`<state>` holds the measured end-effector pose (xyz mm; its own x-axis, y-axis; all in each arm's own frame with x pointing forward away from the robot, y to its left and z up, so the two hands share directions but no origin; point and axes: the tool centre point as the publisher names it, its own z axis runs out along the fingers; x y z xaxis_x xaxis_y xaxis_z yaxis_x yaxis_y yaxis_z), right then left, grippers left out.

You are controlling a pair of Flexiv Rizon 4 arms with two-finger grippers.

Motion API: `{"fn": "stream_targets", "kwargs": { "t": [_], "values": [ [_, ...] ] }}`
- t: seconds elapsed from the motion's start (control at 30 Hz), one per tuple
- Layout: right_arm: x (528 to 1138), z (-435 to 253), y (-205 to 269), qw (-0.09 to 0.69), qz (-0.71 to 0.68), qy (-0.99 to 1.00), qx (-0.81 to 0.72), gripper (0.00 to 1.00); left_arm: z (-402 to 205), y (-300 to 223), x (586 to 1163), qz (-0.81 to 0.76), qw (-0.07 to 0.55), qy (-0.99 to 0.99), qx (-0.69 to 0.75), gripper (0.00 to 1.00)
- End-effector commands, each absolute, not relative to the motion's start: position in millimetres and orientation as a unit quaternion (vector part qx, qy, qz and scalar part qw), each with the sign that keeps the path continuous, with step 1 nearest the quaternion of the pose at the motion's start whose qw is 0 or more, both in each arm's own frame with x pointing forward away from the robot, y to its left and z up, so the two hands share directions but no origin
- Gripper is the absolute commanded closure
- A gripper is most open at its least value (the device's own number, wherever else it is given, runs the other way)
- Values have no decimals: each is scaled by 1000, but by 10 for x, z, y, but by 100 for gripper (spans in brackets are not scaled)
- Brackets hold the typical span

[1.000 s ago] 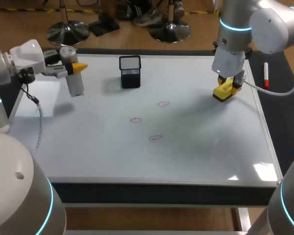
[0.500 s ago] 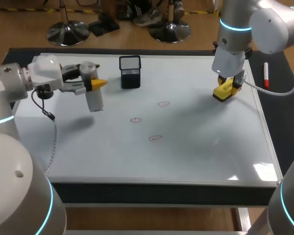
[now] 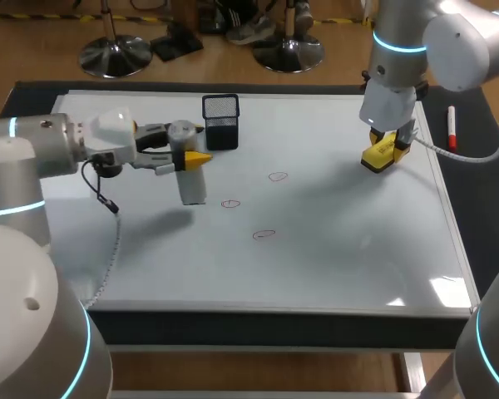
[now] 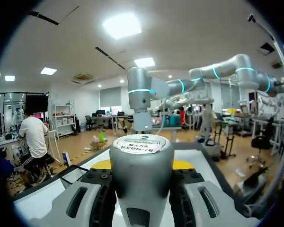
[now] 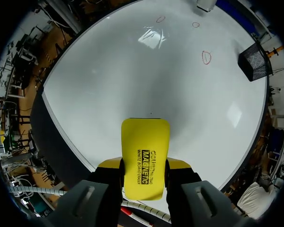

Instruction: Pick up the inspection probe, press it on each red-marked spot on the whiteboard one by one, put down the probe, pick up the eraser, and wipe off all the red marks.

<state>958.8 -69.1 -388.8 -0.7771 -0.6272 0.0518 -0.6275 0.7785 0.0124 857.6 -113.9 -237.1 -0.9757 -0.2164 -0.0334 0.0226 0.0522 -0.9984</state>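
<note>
Pinching the inspection probe (image 3: 189,170) upright between the fingers of my left gripper (image 3: 189,143), over the whiteboard (image 3: 358,249) and near the red marks (image 3: 230,204). The yellow eraser (image 3: 376,158) sits clamped from both sides in my right gripper (image 3: 386,150), above the board's far right part. Count: one probe, one eraser, three red marks, one black mesh cup (image 3: 221,121).

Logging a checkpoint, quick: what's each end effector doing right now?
Left end effector: closed on the inspection probe.
Right end effector: closed on the eraser.
</note>
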Motion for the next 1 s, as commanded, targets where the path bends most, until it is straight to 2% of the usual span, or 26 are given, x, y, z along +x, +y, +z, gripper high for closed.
{"fn": "stream_targets", "kwargs": {
  "t": [0.03, 0.5, 1.0],
  "values": [
    [9593, -3881, -696, 27, 4, -942, 333, 100, -2417, -1321, 8658, -688, 68, 721, -52, 100],
    [9593, -3881, -696, 27, 4, -942, 333, 100, -2536, -1683, 8708, -687, 34, 726, -28, 100],
    [9593, -3881, -696, 27, 4, -942, 333, 100, -2670, -1821, 8758, -683, 23, 730, -26, 100]
  ]
}}
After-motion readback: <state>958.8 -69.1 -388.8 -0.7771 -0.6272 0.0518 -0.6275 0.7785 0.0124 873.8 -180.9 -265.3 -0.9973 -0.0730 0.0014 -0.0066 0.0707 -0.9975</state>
